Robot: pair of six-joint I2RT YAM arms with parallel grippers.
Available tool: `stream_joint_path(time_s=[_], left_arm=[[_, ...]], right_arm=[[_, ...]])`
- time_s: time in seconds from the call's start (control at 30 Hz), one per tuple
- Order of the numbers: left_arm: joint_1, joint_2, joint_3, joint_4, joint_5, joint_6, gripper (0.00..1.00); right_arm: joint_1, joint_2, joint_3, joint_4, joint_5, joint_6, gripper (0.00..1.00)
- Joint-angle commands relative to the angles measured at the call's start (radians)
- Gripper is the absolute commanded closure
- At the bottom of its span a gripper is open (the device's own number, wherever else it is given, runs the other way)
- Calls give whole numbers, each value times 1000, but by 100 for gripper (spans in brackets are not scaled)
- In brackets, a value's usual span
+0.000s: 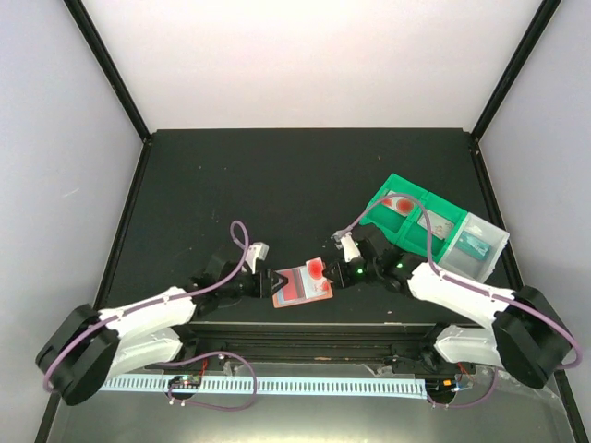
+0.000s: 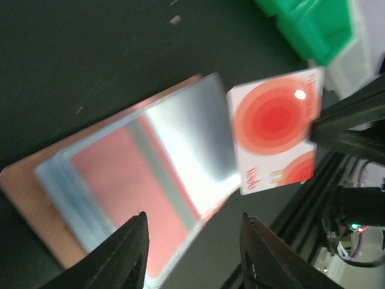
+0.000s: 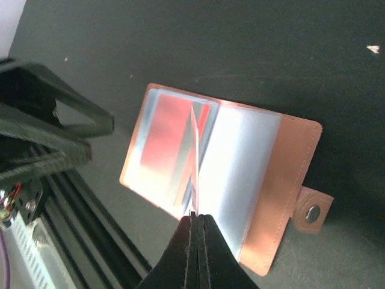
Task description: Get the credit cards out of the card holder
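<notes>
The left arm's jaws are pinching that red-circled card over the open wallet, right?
No, the right arm's jaws are pinching the red-circled card over the open card holder; the right wrist view shows them shut on its edge.

"A workshop, is it?"

"More a robotics lab, a boxed-in test cell. A left arm and a right arm are bolted side by side at the near edge of a black table."

"And around it?"

"Plain white panels set between black posts close the table in. Purple cables loop off the arms, a white slotted cable strip runs along the front, and green plastic bins sit on the table."
</notes>
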Motion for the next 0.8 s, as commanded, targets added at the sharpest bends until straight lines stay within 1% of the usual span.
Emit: stream_joint_path(time_s=[0.0, 0.1, 0.2, 0.33, 0.43, 0.57, 0.67, 0.7, 0.77], left_arm=[[0, -139, 104, -181, 23, 95, 52], [0, -228, 148, -255, 73, 160, 46], [0, -274, 180, -298, 169, 215, 39], [-1, -294, 199, -326, 272, 230, 37], [0, -285, 197, -316, 337, 222, 40], [-1, -240, 220, -332, 418, 226, 43], [0, -213, 216, -296, 460, 218, 47], [-1, -208, 209, -272, 474, 205, 52], [-1, -205, 187, -207, 493, 165, 66]], right_arm=[[-7, -63, 48, -159, -91, -129, 99], [-6, -87, 77, -233, -148, -160, 99], [-6, -115, 94, -247, -238, -191, 99], [-5, -140, 116, -227, -386, -221, 99], [-5, -151, 118, -178, -516, -220, 99], [-5, -165, 93, -81, -619, -169, 99], [-5, -166, 94, -63, -632, -155, 99], [-5, -165, 94, -60, -633, -151, 99], [-5, -166, 92, -54, -636, -146, 99]])
